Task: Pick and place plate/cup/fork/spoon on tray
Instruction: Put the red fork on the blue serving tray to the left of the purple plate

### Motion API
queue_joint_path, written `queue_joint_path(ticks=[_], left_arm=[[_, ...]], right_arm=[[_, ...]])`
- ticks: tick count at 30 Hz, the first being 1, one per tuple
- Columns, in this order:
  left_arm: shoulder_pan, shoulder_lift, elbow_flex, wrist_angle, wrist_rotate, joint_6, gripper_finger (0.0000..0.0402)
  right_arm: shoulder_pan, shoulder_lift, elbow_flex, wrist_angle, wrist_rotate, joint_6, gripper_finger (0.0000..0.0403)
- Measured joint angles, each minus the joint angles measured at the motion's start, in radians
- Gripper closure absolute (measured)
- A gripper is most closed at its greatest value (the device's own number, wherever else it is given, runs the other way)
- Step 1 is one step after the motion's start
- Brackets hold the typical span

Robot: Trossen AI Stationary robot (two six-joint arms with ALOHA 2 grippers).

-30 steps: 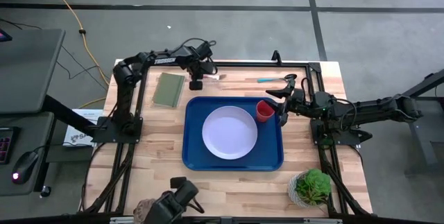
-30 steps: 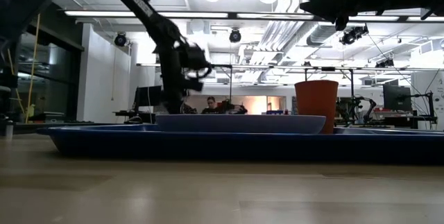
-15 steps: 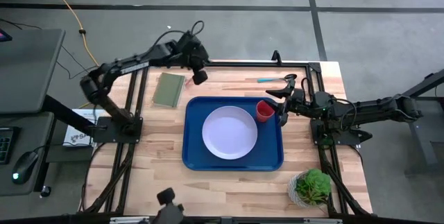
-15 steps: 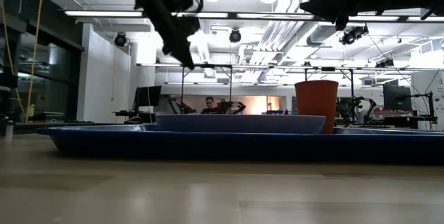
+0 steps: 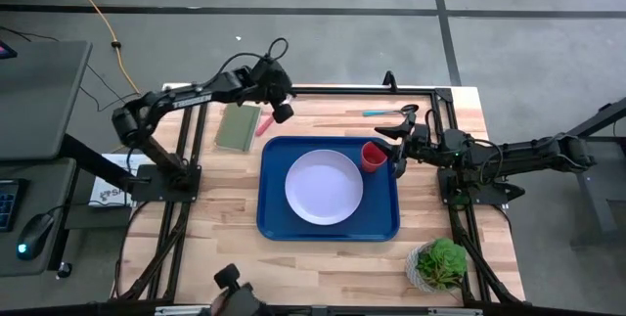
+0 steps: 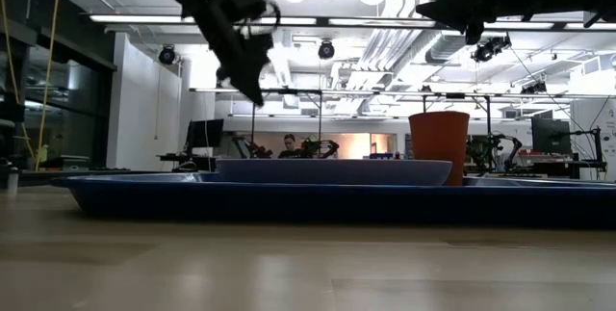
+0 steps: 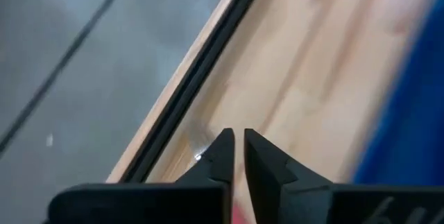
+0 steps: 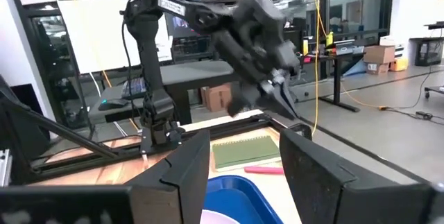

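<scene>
The pink-handled fork (image 5: 263,123) lies flat on the table between the olive pad and the blue tray (image 5: 275,220). It also shows in the right wrist view (image 8: 263,170). My left gripper (image 5: 283,112) is shut and empty, raised well above the fork (image 6: 256,97). The pale plate (image 5: 324,187) and the red cup (image 5: 373,156) stand on the tray. My right gripper (image 5: 398,153) is open and empty, just right of the cup. The teal spoon (image 5: 378,112) lies on the table near the far edge.
An olive-green pad (image 5: 238,126) lies left of the tray. A potted plant (image 5: 437,264) stands at the near right corner. Black rails run along the table's far edge (image 5: 342,89). A person (image 6: 292,144) sits far back in the room.
My left gripper has risen from the table near the far edge. The fork now lies on the table farther left, beside the pad. The gripper has also shifted slightly toward the far edge.
</scene>
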Motion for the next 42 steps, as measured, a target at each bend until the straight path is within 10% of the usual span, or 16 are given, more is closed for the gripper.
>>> queue_joint_path(ticks=[15,42], left_arm=[[0.171,0.300,0.000,-0.046,0.102,-0.162,0.0206],[0.133,0.365,0.005,-0.036,0.090,-0.240,0.0203]], right_arm=[[0.000,0.000,0.000,-0.007,0.000,-0.007,0.0236],[0.000,0.000,0.000,-0.007,0.001,0.010,0.0236]])
